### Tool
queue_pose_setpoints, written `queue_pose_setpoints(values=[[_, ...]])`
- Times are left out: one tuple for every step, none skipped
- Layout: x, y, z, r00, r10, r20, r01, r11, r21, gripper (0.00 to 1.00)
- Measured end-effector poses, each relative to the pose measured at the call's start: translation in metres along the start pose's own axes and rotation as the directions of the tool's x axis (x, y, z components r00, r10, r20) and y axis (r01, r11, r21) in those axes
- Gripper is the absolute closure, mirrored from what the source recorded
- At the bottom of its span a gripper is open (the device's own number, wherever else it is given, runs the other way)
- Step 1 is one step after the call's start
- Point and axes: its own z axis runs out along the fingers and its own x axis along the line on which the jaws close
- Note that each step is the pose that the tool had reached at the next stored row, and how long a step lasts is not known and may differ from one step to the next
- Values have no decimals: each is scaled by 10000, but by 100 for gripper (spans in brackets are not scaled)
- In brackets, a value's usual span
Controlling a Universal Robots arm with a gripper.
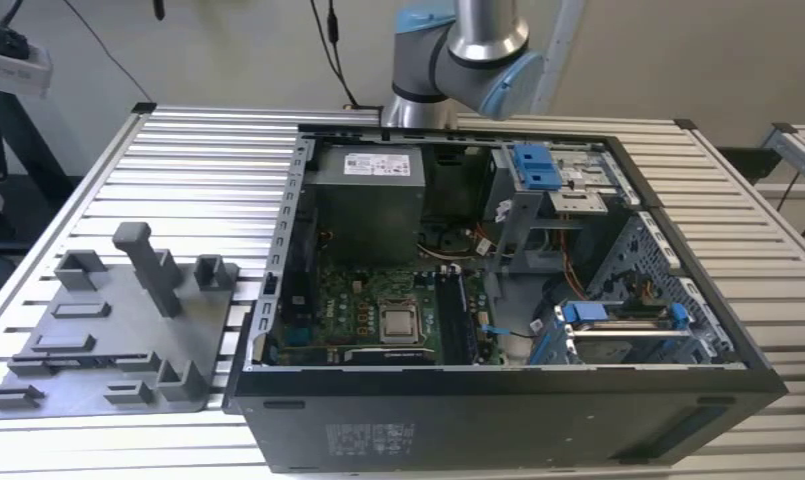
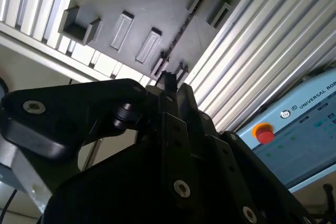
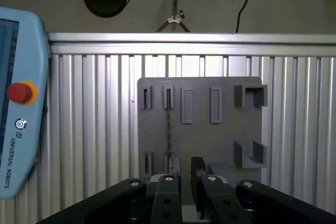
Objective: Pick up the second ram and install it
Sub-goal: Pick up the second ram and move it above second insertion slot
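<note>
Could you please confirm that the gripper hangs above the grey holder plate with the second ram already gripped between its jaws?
Not quite. The gripper does hang above the grey holder plate, but the second ram is not between its jaws. In the first wrist view it stands on edge in the plate's slots, and the jaws are apart with nothing between them.

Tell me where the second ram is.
In the first wrist view the second ram stands on edge in the grey holder plate, just ahead of the hand; that plate lies at the exterior view's left.
</note>
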Motion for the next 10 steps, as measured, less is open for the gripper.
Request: queue_pose_setpoints(values=[[0, 0, 0, 10000, -1, -1, 1, 10000, 0, 70], [0, 0, 0, 10000, -3, 0, 3, 10000, 0, 70], [0, 0, 0, 10000, -4, -1, 4, 10000, 0, 64], [0, 0, 0, 10000, -5, 0, 5, 10000, 0, 64], [0, 0, 0, 10000, -6, 0, 6, 10000, 0, 64], [0, 0, 0, 10000, -7, -1, 7, 10000, 0, 64], [0, 0, 0, 10000, -8, -1, 8, 10000, -1, 64], [0, 0, 0, 10000, -10, -1, 10, 10000, 0, 64], [0, 0, 0, 10000, -11, -1, 11, 10000, 0, 64], [0, 0, 0, 10000, -12, 0, 12, 10000, -1, 64]])
